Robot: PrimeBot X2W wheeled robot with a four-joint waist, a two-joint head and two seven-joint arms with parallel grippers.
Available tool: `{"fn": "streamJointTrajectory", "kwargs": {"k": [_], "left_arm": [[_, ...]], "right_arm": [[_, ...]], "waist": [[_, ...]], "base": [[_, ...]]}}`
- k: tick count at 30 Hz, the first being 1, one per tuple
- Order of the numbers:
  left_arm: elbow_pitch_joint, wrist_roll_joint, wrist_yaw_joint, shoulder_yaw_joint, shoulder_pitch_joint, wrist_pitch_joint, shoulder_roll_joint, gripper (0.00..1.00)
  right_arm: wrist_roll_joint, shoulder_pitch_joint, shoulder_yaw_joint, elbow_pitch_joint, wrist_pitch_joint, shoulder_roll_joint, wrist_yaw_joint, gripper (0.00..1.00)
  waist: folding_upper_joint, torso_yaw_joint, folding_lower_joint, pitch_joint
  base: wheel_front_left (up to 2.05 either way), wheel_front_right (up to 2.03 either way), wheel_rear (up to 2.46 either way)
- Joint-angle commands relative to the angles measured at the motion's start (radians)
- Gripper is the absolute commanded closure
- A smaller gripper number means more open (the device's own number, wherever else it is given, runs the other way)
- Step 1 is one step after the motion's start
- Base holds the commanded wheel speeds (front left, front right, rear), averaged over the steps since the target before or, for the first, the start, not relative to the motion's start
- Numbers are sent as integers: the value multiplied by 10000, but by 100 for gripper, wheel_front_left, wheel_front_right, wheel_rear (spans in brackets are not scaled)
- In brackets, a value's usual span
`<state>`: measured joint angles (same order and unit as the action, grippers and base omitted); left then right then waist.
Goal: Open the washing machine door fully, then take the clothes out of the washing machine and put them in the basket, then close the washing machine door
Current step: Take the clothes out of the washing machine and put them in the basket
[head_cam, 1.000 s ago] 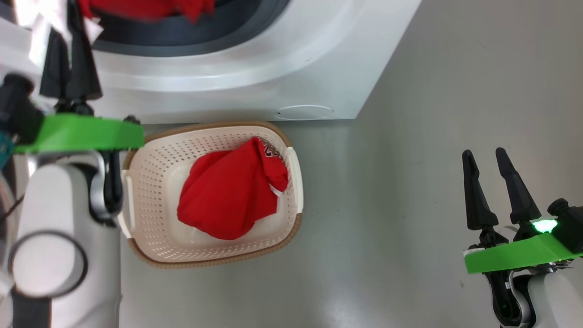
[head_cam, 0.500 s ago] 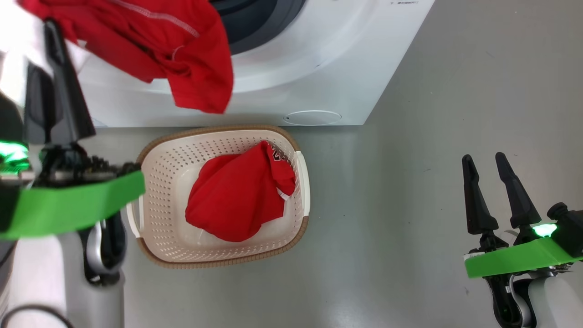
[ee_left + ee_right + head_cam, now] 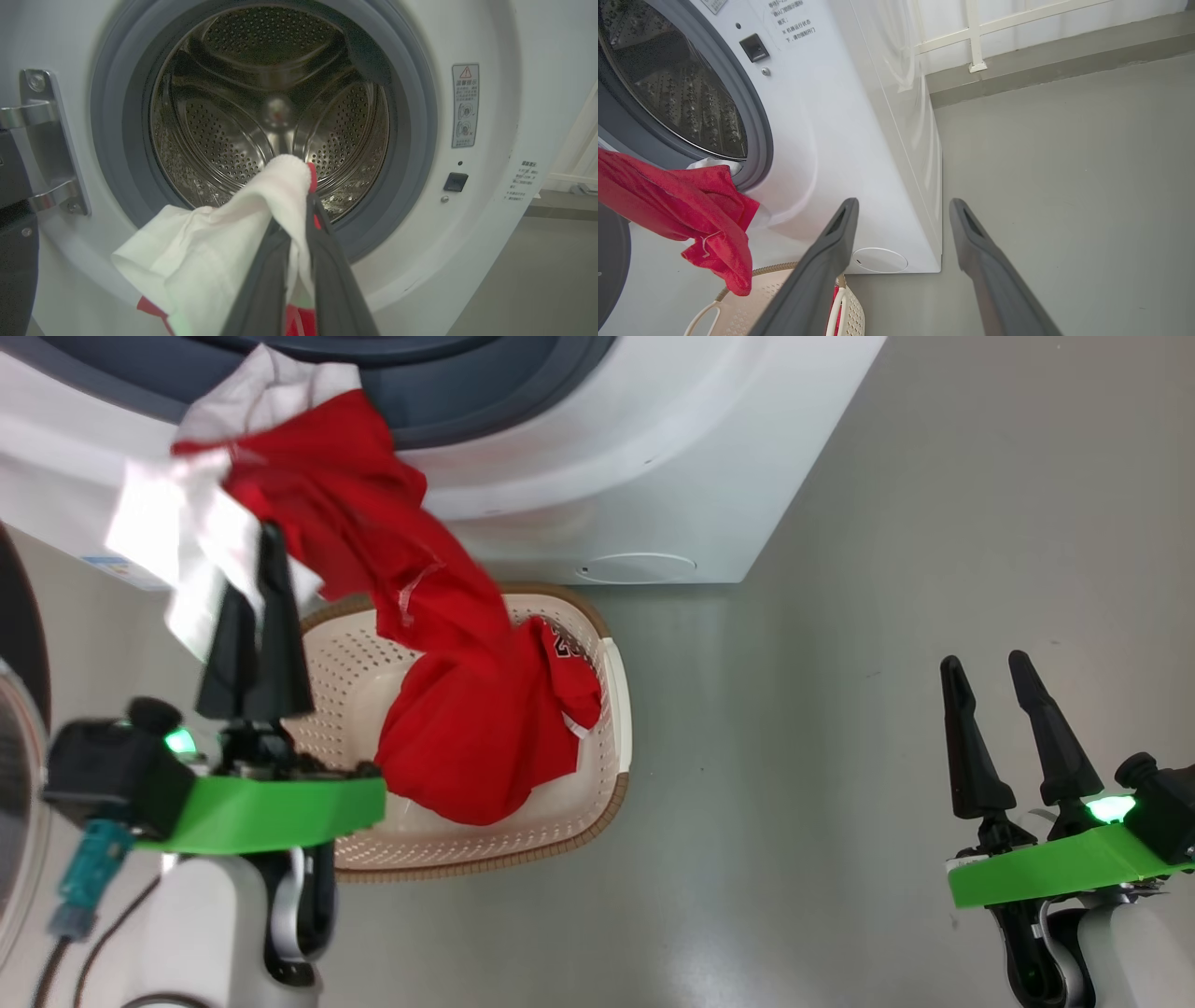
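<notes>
My left gripper [image 3: 264, 546] is shut on the clothes, a red garment [image 3: 373, 551] bunched with a white cloth [image 3: 187, 541]. The bundle hangs in front of the washing machine [image 3: 607, 448], and its red tail drapes down over the basket [image 3: 611, 709]. Another red garment [image 3: 476, 747] lies in the basket. In the left wrist view the white cloth [image 3: 219, 238] wraps the shut left gripper [image 3: 303, 198] before the bare steel drum [image 3: 271, 107]. The washing machine door [image 3: 14, 691] stands open at the far left. My right gripper [image 3: 984, 659] hangs open over the floor to the right, with nothing between its fingers.
Grey floor [image 3: 840, 709] stretches right of the basket and machine. In the right wrist view the open right gripper [image 3: 901, 205] points at the machine's lower right corner [image 3: 924, 233], with the held red garment [image 3: 677, 196] hanging left. A low white railing [image 3: 976, 37] lines the back wall.
My left gripper has drawn back from the drum opening, down and right, pulling the red and white clothes out until they hang over the basket. The head camera shifted slightly. The right arm stayed put.
</notes>
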<state>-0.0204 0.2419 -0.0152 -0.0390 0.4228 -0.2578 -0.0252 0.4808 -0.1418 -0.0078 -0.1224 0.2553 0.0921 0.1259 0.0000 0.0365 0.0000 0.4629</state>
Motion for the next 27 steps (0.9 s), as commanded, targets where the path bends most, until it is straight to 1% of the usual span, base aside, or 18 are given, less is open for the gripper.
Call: {"fn": "streamJointTrajectory", "kwargs": {"k": [1,4,12,19,27], "left_arm": [[-62,-99,110,204,-242,-39,-251,100],[-803,-174,198,60,-323,-39,-251,100],[-3078,-478,611,-383,-92,-39,-251,100],[-4889,-604,857,-761,579,-39,-251,100],[-6715,-549,987,-929,1736,-39,-250,100]], "right_arm": [[-94,52,273,237,65,77,48,0],[-84,22,261,251,65,77,48,0],[-87,-199,315,324,65,24,48,0],[-94,-393,271,420,65,-3,48,0],[-137,-723,297,591,65,24,48,0]], "waist": [[0,-70,0,91],[0,-133,0,260],[0,-337,0,789],[0,-472,0,1411],[0,-544,0,2396]], "base": [[0,0,0],[0,0,0],[0,0,0],[0,0,0],[0,0,0]]}}
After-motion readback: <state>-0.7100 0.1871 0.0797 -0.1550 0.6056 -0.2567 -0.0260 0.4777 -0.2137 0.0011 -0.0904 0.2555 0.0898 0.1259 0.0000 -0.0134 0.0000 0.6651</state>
